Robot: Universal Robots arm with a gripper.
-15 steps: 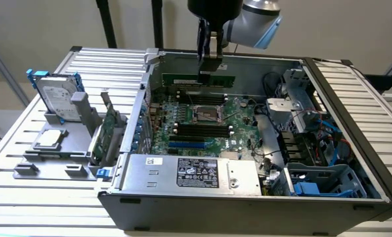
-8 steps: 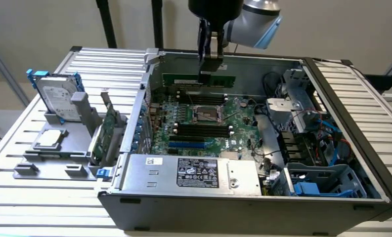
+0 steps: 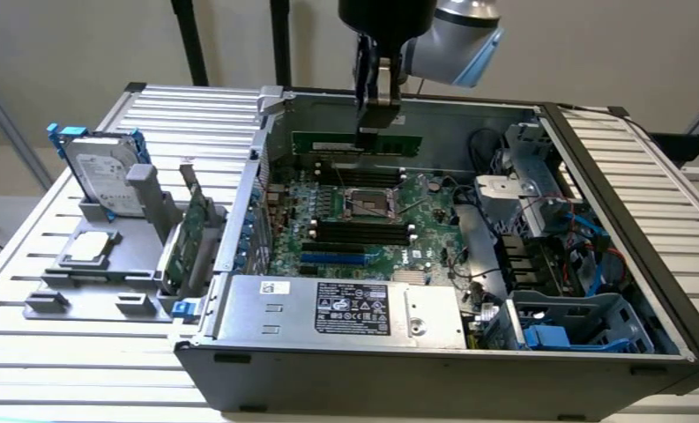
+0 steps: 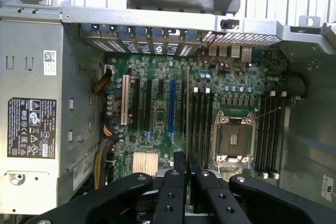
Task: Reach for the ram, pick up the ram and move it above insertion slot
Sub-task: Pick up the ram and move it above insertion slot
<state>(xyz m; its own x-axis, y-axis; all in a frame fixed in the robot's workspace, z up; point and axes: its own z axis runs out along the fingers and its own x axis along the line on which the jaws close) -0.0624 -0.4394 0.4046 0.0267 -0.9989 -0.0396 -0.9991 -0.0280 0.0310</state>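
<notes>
A: Slatted metal bench, plain pale wall behind, an open PC case lying on it. Going from the exterior view's left: a hard drive standing in a grey holder, then an expansion card on edge, then the case.

B: And the gripper?

A: Over the far side of the motherboard. Its fingers are clamped on the ram, which hangs edge-down between them, green and level, clear of the board.

B: The wrist view agrees?

A: There the fingertips sit nearly together, with the stick's thin edge running away from them, alongside the black slots just beside the socket.

B: What could spoil it?

A: My guess is that the grip is narrow and central, so a jolt could tilt the stick between the pads. If it hangs skewed, or sits over the gap between slots, it would meet a latch or the socket frame instead. Cables lie well off on the exterior view's right, away from the fingers.
</notes>
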